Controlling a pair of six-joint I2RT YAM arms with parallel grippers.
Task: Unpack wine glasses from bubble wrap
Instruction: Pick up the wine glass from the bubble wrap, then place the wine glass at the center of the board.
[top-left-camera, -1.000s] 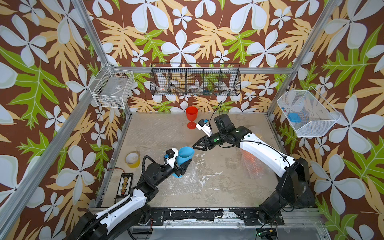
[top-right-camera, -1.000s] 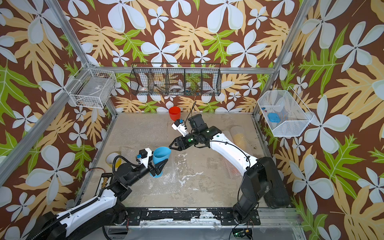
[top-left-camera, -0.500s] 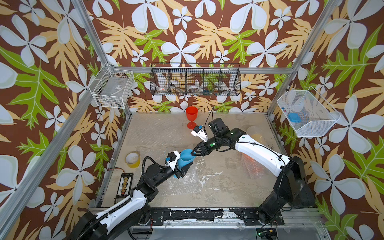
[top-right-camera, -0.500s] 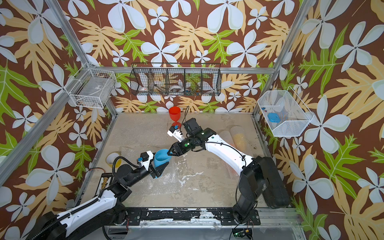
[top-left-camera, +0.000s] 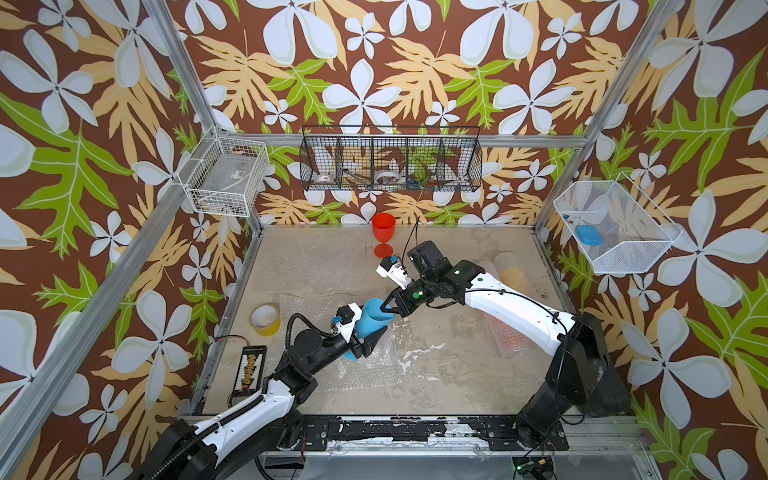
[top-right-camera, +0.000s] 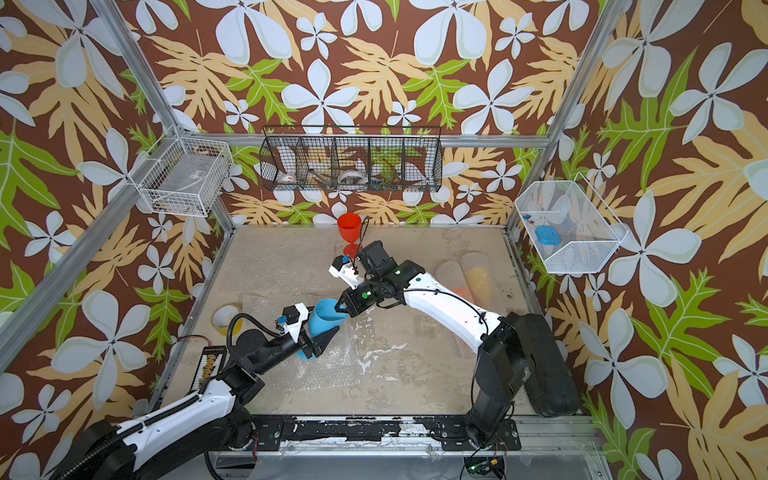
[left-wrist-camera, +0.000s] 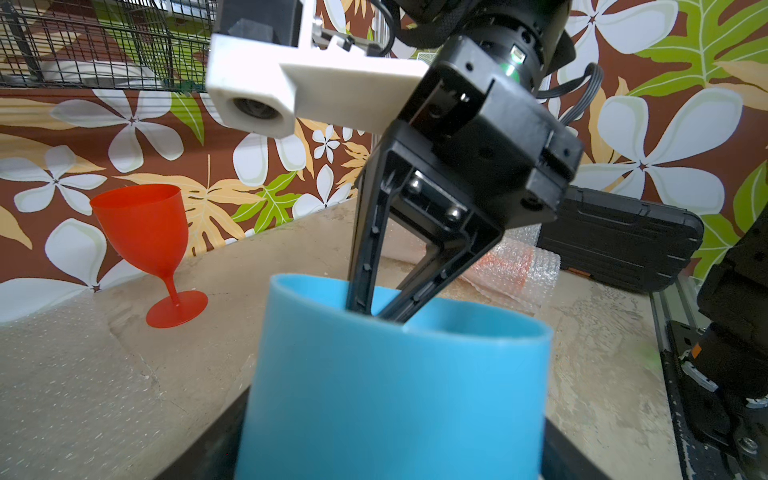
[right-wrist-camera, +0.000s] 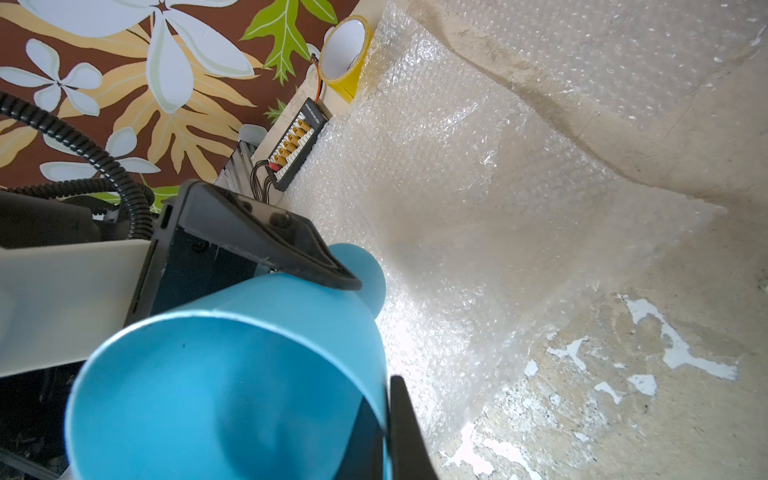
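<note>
Lying flat at the scuffed tabletop's (top-left-camera: 457, 374) middle, floral walls (top-left-camera: 374, 62) around, bubble wrap (right-wrist-camera: 478, 199) sits under the raised light blue goblet (top-left-camera: 372, 321), bowl clasped by left gripper (top-left-camera: 365, 334), rim pinched by right gripper (top-left-camera: 388, 308).

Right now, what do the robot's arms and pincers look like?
The left arm and right arm: white shells, black joints. The left pincer and right pincer: black, two-fingered, each beside a white camera block. A ribbed black hose follows the left arm; green lights dot the right.

The right tool (left-wrist-camera: 376, 312) pinches the rim of the blue goblet (left-wrist-camera: 395, 399).
</note>
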